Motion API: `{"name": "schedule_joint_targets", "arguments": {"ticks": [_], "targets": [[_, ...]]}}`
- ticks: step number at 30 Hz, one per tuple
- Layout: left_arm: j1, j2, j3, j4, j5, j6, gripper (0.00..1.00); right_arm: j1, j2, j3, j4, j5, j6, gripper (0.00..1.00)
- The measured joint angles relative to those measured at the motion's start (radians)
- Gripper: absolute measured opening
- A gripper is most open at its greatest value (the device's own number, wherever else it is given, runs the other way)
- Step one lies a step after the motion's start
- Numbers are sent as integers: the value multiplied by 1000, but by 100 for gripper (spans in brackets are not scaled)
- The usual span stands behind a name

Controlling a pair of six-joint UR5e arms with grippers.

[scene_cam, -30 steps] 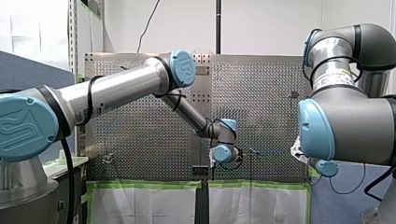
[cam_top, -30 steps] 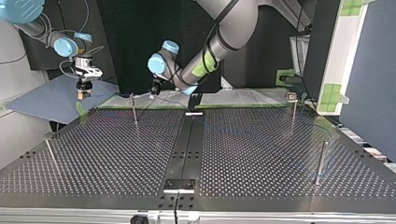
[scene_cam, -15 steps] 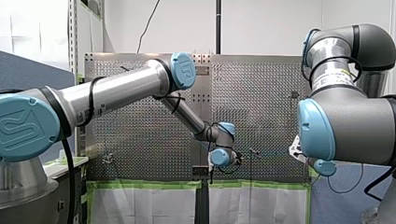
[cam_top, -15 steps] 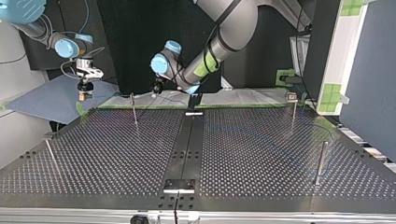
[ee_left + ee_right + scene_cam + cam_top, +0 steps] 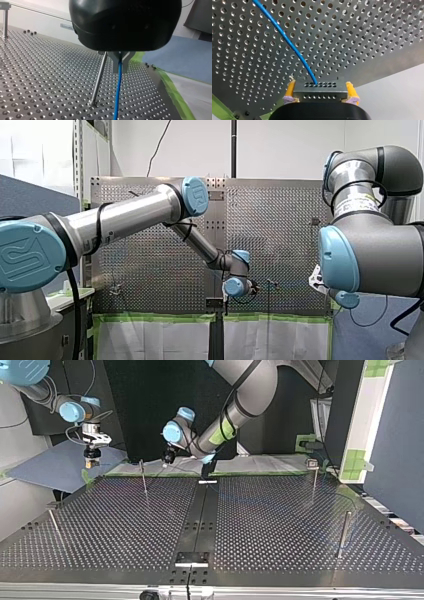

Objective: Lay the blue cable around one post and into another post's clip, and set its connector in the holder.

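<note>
My left gripper [image 5: 120, 69] has its metal fingers pinched on the blue cable [image 5: 117, 92], which drops from between them toward the perforated table [image 5: 37, 75], just beside a thin slanting post [image 5: 98, 81] and seemingly not touching it. My right gripper [image 5: 320, 85], held off the table's edge at the top view's left, clamps the connector [image 5: 319, 92], a small metal block, between its yellow pads [image 5: 290, 90]; the cable leaves the block's face and arcs away over the holes. Across the table the top view shows the line too faintly to trace, so I cannot say where else it lies. The wrap looks barely begun. The main risk is tension: with both ends gripped, swinging my left gripper round the post could draw the run tight and twist the connector in the pads or lean on the post. A high sweep could let the cable slip over the post's top, and a loose pinch could let it slide out.
</note>
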Motion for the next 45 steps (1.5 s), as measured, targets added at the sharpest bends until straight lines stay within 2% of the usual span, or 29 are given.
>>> {"name": "schedule_joint_targets", "arguments": {"ticks": [10,12,13,15,16,18,23,31,38,45], "targets": [[5,0,3,1,0,-1,0,6,0,0,-2,-1,-1,0],[6,0,3,2,-1,0,25,7,0,0,-2,-1,-1,0],[6,1,3,2,-1,1,25,7,0,0,-2,-1,-1,0],[6,1,3,1,-2,2,66,8,0,0,-2,-1,-1,0],[6,1,3,0,-2,2,66,9,0,0,-3,-1,-1,0],[5,1,3,-1,-6,2,100,10,0,0,-3,-1,-1,0],[4,2,3,-6,-28,2,100,12,0,0,-4,-1,0,0],[0,3,3,-38,-31,18,100,13,0,-4,1,-1,0,0],[-9,29,-24,-76,-9,54,100,16,0,-5,2,-1,0,0],[-14,81,-76,-40,21,79,100,18,0,-5,6,-1,-1,0]]}}
